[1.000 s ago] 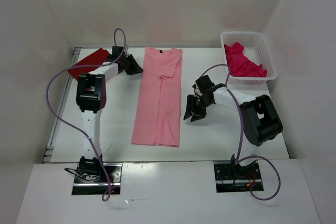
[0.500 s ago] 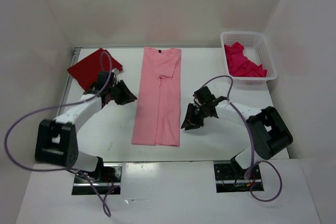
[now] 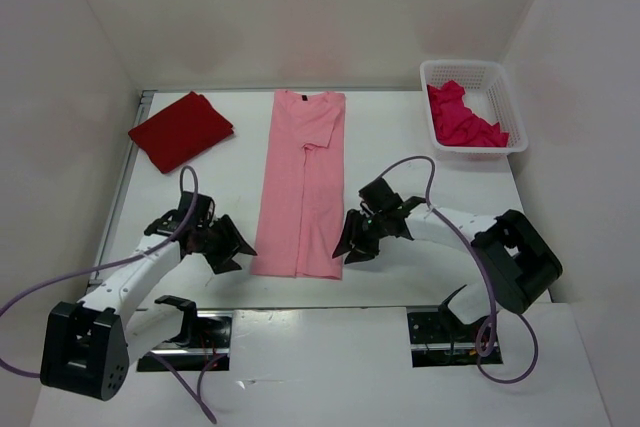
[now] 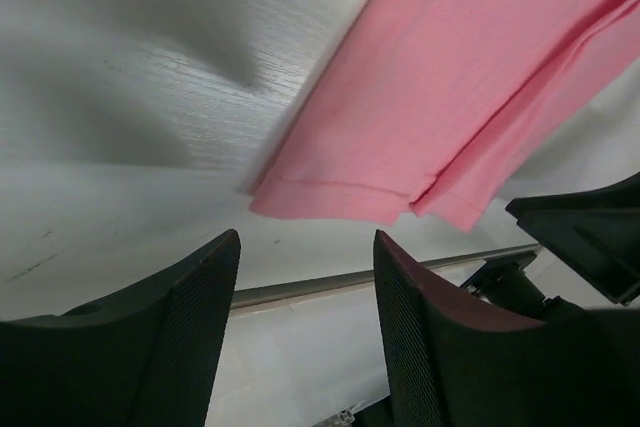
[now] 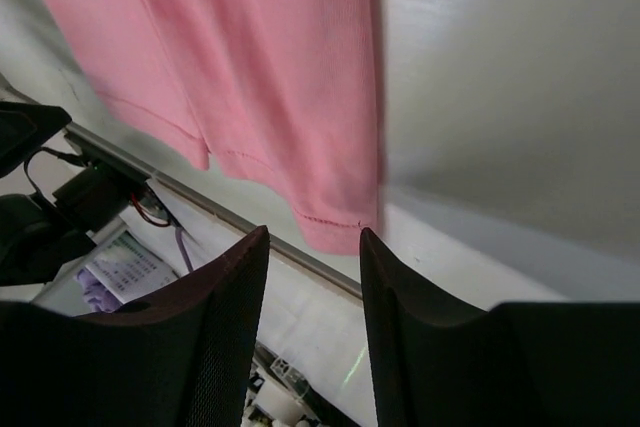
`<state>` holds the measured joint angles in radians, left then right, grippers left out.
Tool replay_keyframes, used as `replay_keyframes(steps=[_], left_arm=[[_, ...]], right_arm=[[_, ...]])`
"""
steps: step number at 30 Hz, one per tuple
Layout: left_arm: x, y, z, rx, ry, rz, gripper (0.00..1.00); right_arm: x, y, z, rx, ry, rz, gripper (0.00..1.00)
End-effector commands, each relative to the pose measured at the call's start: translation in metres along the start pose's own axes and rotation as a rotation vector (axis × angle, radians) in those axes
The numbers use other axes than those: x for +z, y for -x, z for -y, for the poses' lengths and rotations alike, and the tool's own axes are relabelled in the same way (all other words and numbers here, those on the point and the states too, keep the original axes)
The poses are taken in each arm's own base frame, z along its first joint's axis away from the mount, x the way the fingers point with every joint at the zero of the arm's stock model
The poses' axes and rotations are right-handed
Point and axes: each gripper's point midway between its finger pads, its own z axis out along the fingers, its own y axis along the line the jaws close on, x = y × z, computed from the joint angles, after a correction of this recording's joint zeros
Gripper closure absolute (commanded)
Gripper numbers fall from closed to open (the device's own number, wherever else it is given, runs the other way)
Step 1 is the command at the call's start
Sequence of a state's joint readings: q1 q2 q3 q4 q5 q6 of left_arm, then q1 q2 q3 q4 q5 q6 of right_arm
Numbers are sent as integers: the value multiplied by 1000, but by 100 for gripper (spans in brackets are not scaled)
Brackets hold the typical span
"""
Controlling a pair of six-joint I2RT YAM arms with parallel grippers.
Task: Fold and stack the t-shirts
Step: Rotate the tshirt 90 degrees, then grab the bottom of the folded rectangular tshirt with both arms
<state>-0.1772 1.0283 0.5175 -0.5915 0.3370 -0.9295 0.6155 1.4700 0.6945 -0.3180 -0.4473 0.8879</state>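
Pink shirt [image 3: 303, 182] in long folded strip, flat mid-worktop [image 3: 400, 147]. Left end effector [image 3: 233, 249] spread, empty, beside hem's 7 o'clock corner. Right end effector [image 3: 346, 246] spread, empty, at 5 o'clock corner. Dark red shirt [image 3: 181, 130] folded, 10 o'clock. Crimson shirt [image 3: 462, 117] crumpled in basket [image 3: 505, 97], 2 o'clock.
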Motion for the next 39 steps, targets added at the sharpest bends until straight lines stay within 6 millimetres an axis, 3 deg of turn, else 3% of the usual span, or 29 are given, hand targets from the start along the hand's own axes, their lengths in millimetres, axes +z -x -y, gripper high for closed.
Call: replay_keyframes(steps=[1, 4, 7, 11, 23, 31, 32, 36, 39], left_arm=[[2, -7, -13, -98, 58, -5, 36], [16, -12, -23, -134, 52, -17, 36], [20, -10, -18, -132, 14, -16, 38], [23, 4, -13, -117, 8, 42, 44], [34, 2, -15, -77, -13, 18, 59], [40, -2, -17, -40, -5, -32, 70], [40, -5, -16, -32, -10, -44, 79], [38, -10, -11, 6, -19, -62, 96], [32, -22, -4, 36, -24, -106, 100]], right_arm=[[6, -5, -1, 23, 9, 9, 53], [10, -14, 7, 29, -16, -7, 53], [13, -18, 18, 44, -48, -17, 53], [12, -25, 30, 62, -72, -20, 55], [28, -38, 30, 38, -59, -85, 57], [29, -29, 22, 29, -54, -60, 73], [29, -29, 22, 29, -54, -60, 75], [23, -29, 20, 25, -53, -47, 84], [17, -37, 32, 30, -89, -59, 92]])
